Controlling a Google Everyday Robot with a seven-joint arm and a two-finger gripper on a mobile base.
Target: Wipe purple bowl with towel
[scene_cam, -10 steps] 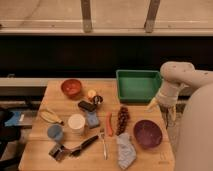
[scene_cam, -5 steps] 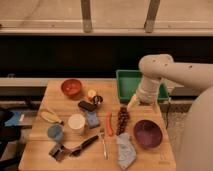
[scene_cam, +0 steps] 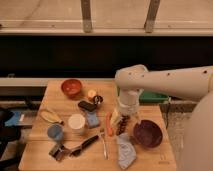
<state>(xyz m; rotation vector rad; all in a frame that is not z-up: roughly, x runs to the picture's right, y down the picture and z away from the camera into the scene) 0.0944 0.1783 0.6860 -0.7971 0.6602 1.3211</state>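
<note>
The purple bowl (scene_cam: 147, 133) sits on the wooden table (scene_cam: 55, 95) near its right front. A pale blue-grey towel (scene_cam: 126, 150) lies crumpled on the table just left of the bowl, near the front edge. My gripper (scene_cam: 119, 120) hangs at the end of the white arm (scene_cam: 165, 82), above the middle of the table, a little behind and left of the towel and left of the bowl. It holds nothing that I can see.
An orange bowl (scene_cam: 71, 87) stands at the back left. A green bin (scene_cam: 150, 96) is mostly hidden behind my arm. A white cup (scene_cam: 76, 123), blue cup (scene_cam: 55, 132), banana (scene_cam: 50, 116), sponge (scene_cam: 92, 119), carrot (scene_cam: 109, 123) and utensils (scene_cam: 82, 145) crowd the middle and left.
My arm has swung left from the table's right edge, across the green bin, and brought the gripper over the middle of the table near the towel.
</note>
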